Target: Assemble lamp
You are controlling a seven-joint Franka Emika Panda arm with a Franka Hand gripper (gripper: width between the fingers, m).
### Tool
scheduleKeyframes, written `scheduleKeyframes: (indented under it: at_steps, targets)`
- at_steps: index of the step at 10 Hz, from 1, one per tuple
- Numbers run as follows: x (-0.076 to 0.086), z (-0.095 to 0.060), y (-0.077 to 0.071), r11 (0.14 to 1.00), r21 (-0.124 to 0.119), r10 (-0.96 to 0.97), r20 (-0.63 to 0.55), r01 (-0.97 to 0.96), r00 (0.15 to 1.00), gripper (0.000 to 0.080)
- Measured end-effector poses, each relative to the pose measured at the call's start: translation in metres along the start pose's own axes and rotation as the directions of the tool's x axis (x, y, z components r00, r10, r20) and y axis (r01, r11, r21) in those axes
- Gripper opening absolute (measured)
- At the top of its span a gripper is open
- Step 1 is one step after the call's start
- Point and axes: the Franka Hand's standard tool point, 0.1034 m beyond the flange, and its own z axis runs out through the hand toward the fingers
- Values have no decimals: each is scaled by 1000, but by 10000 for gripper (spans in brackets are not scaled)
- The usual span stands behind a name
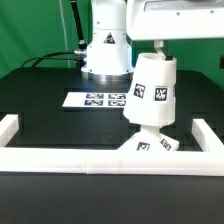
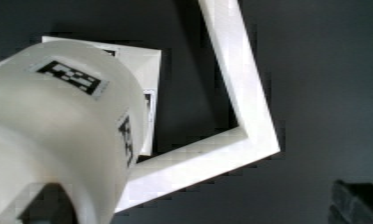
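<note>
The white tapered shade [image 1: 150, 92] stands tilted over the square base [image 1: 152, 147], just behind the front rail at the exterior view's right. A short white piece between them [image 1: 147, 130] looks like the bulb, mostly covered by the shade. My gripper [image 1: 160, 47] is at the shade's top end. In the wrist view the shade [image 2: 58, 120] fills the near side, with the base [image 2: 140, 62] behind it. One dark finger [image 2: 32, 207] lies against the shade's wall. The other finger [image 2: 362, 200] is far off it. The gripper [image 2: 201, 208] is open.
White border rails run along the front [image 1: 100, 160] with short side pieces [image 1: 8, 126], and meet in a corner [image 2: 257, 140] close to the base. The marker board [image 1: 97, 100] lies in front of the arm's pedestal [image 1: 105, 55].
</note>
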Motion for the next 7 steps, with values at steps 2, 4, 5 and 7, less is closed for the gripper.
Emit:
scheduleKeyframes:
  at_steps: [2, 4, 5, 7]
  targets:
    - [-6, -16, 12, 1000, 2, 0, 20, 0, 1000, 698]
    - [-24, -38, 20, 1000, 18, 6, 25, -6, 1000, 698]
    - [-34, -47, 22, 1000, 22, 6, 37, -6, 999, 698]
    - [-45, -60, 20, 999, 27, 29, 46, -30, 999, 698]
